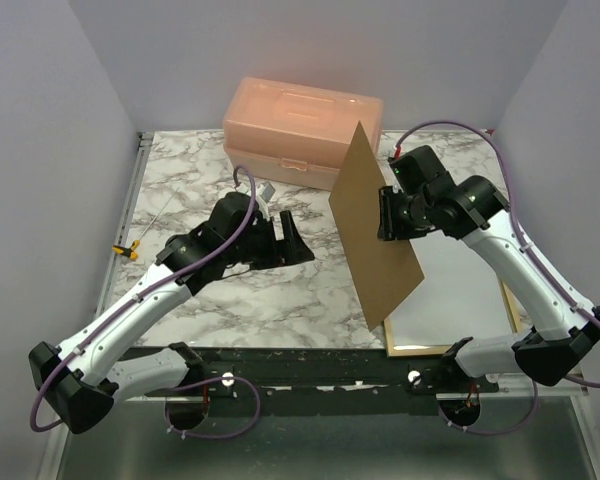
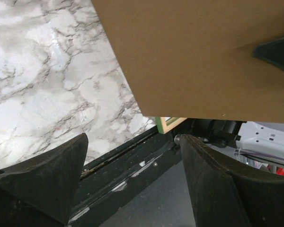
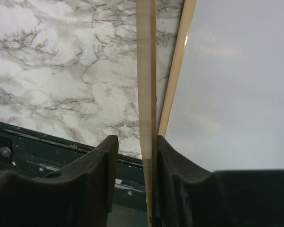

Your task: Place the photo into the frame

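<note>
A plain brown backing board [image 1: 365, 265] stands steeply tilted on edge over the left rail of the frame [image 1: 420, 350], which lies back up at the near right, pale wood showing. My right gripper [image 1: 385, 215] straddles the board's edge [image 3: 146, 71]. The right finger touches the board and a narrow gap shows at the left finger [image 3: 106, 156]. A grey, faintly cloudy surface [image 3: 236, 94] fills the frame [image 3: 177, 71]; I cannot tell if it is the photo. My left gripper [image 1: 290, 238] is open and empty, left of the board [image 2: 194, 56].
A peach plastic box [image 1: 305, 125] stands at the back, just behind the board's top corner. A black rail [image 1: 310, 365] runs along the table's near edge. The frame's corner [image 2: 169, 124] shows a thin green edge. A small yellow clamp [image 1: 128, 250] sits at the left edge.
</note>
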Motion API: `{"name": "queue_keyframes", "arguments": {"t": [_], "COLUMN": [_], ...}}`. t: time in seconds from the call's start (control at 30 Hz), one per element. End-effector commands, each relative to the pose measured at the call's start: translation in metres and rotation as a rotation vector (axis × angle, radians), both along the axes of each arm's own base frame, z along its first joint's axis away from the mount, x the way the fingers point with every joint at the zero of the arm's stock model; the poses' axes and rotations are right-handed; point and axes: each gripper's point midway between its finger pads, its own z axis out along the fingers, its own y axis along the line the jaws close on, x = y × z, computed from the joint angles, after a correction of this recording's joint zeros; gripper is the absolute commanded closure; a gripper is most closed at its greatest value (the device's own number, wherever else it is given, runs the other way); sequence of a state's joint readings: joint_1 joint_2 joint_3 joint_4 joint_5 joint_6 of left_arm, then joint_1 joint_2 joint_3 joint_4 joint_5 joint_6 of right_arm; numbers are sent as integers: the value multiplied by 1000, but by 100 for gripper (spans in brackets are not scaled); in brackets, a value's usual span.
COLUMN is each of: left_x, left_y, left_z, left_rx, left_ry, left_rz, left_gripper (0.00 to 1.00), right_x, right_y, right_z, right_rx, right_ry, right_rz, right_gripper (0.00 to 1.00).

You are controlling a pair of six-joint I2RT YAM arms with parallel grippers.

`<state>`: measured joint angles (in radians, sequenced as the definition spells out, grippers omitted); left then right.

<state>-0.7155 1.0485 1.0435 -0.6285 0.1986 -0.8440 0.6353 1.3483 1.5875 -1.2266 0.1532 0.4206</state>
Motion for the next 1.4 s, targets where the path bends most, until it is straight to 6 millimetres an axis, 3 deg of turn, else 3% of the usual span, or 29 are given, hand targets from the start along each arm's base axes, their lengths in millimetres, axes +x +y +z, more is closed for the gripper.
{"name": "queue_keyframes", "arguments": {"t": [0.0,0.07,0.1,0.13,0.37,0.53,0.73,0.93,1.03,1.17,1.37], "left_x": [7,11,12,13,25,39,48,50,50,57,59], "left_y": [-19,-25,-29,-32,-43,-44,-41,-51,-47,-27,-17], "left_z": [43,56,63,68,84,81,74,51,39,21,9], "left_rx": [-103,-128,-140,-153,-200,-255,-321,-336,-309,-200,-140], "left_ry": [-54,-66,-72,-78,-81,-59,-56,2,10,-18,-36], "left_rz": [-36,-51,-61,-72,-93,-108,-116,-153,-143,-39,-3], "left_gripper": [16,13,4,3,1,2,1,2,9,22,34], "right_x": [7,6,5,6,-6,-19,-45,-44,-35,-26,-25], "right_y": [23,28,32,35,67,87,108,107,95,79,76], "right_z": [26,31,33,37,63,68,93,90,74,64,54], "right_rx": [117,142,161,176,362,489,717,774,720,680,688], "right_ry": [-54,-53,-51,-60,-66,-41,-64,-99,-112,-161,-171], "right_rz": [61,78,91,97,218,292,410,362,266,157,133], "right_gripper": [52,44,41,39,31,29,19,19,20,21,21]}}
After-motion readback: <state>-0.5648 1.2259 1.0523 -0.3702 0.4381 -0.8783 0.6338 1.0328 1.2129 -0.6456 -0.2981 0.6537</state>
